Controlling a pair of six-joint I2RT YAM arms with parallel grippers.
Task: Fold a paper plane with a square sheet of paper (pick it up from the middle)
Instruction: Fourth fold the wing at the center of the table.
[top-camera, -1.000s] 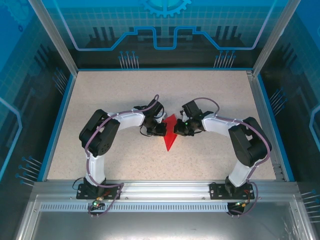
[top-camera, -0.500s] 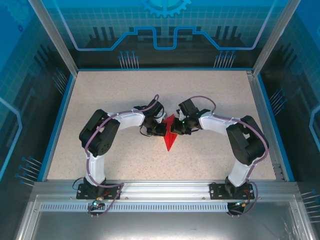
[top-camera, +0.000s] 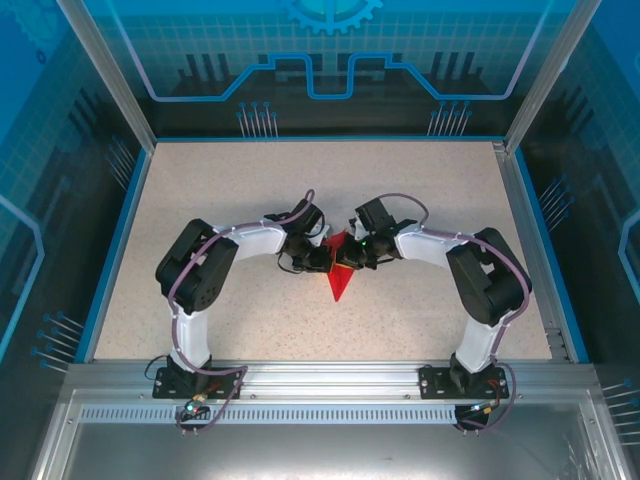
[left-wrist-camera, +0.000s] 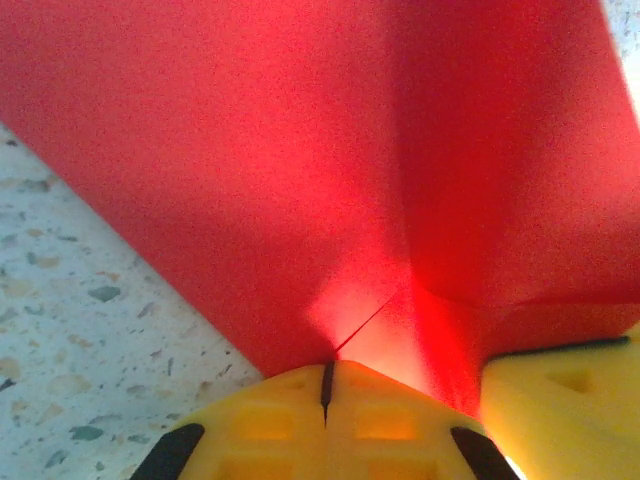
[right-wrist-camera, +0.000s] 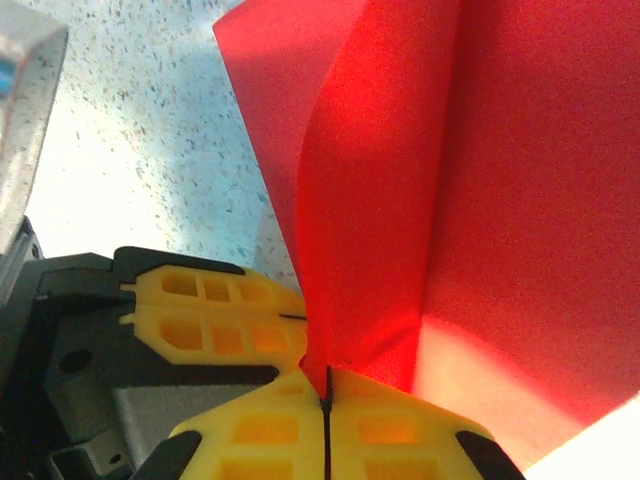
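Paper plane (top-camera: 340, 278) sits mid-worktop (top-camera: 220, 190), seemingly partly lifted, its long axis running far to near and its tip pointing at the near edge. Left end effector (left-wrist-camera: 325, 385) and right end effector (right-wrist-camera: 328, 385) each pinch its wide end.

paper plane (top-camera: 339, 279) bright red; L pincer fingers (left-wrist-camera: 290, 405) yellow; table (top-camera: 220, 190) beige, speckled

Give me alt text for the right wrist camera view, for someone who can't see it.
Folded red paper fans up from the right gripper, whose yellow fingers are shut on its lower edge at bottom centre. The left gripper, also yellow-fingered, meets the paper from the left, over a speckled table.
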